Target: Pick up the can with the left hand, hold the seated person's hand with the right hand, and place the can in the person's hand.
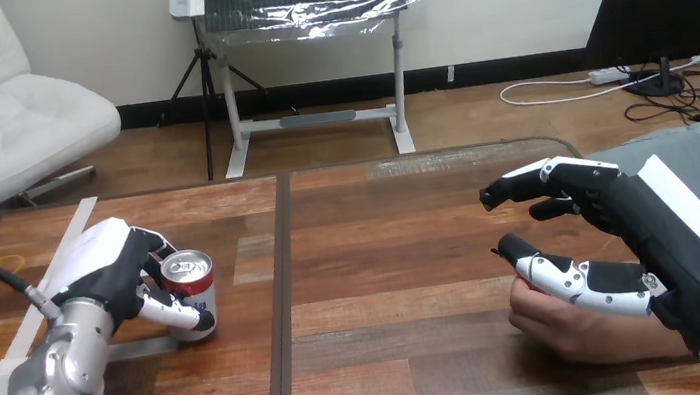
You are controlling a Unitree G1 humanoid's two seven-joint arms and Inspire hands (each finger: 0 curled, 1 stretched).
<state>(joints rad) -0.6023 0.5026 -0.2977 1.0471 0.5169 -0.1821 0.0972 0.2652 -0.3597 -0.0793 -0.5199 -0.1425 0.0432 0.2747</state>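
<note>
Near left: we see the left hand (108, 272) curled round the upright drink can (190, 288) on the table (383, 254), set to lift | near right: right hand (652, 231) spread open over the person's hand (552, 319), clasping nothing.

Robotics lab bench.
The left robot hand (119, 276) and right robot hand (631, 223), on silver forearms, sit over a wooden worktop (383, 254), with a white tape strip (75, 219) along its left part.
</note>
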